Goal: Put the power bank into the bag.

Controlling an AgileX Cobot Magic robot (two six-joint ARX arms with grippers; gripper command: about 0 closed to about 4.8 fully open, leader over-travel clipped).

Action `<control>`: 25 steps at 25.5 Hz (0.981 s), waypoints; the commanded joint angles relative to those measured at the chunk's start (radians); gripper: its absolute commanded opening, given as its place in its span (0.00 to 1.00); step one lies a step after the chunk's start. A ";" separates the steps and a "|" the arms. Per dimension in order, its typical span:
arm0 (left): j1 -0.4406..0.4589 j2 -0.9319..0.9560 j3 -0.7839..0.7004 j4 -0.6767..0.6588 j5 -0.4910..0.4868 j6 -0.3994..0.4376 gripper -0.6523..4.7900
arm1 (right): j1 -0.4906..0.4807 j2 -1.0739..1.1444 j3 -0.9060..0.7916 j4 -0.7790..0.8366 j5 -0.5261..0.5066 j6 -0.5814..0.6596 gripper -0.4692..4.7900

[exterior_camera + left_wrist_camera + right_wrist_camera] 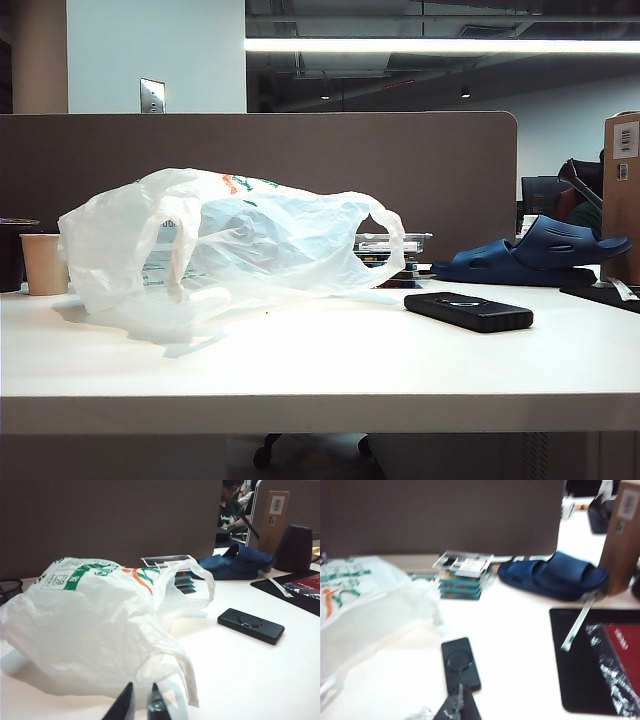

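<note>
At the far left of the white bench [320, 370] stands a beige paper cup [44, 263], just beside the bag [230, 245]. The bag lies crumpled on its side, translucent white with green and orange print, one loop handle toward the cup and the other reaching right. The left claw [139, 702] is raised well above the bench on the near side of the bag, its dark fingertips [125, 700] close together with a narrow gap between them, nothing pinched. Behind the bag's right handle is a stack of small flat boxes [388, 250]. Further right the power bank [468, 311] lies flat on the bench, apart from the bag. The right claw [459, 700] hangs high above the bench, pressed together and empty. A blue sandal [535, 255] rests behind, and a black mat [600, 660] lies at the far right
</note>
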 commanded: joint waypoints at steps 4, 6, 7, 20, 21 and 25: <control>0.001 0.000 0.009 0.005 0.013 0.000 0.18 | 0.002 0.237 0.300 -0.211 -0.029 -0.005 0.09; 0.001 0.000 0.009 0.005 0.013 0.000 0.18 | 0.002 0.296 0.366 -0.269 -0.030 -0.004 0.09; 0.001 0.000 0.009 0.005 0.013 0.000 0.18 | 0.002 0.323 0.394 -0.294 -0.030 -0.004 0.09; 0.002 0.000 0.009 0.005 0.013 0.000 0.18 | 0.103 0.653 0.656 -0.425 -0.081 -0.018 0.09; 0.002 0.000 0.009 0.005 0.013 0.000 0.18 | 0.119 0.677 0.659 -0.425 -0.081 -0.032 0.09; 0.002 0.000 0.009 0.005 0.013 0.000 0.18 | 0.166 0.755 0.660 -0.425 -0.073 -0.058 0.09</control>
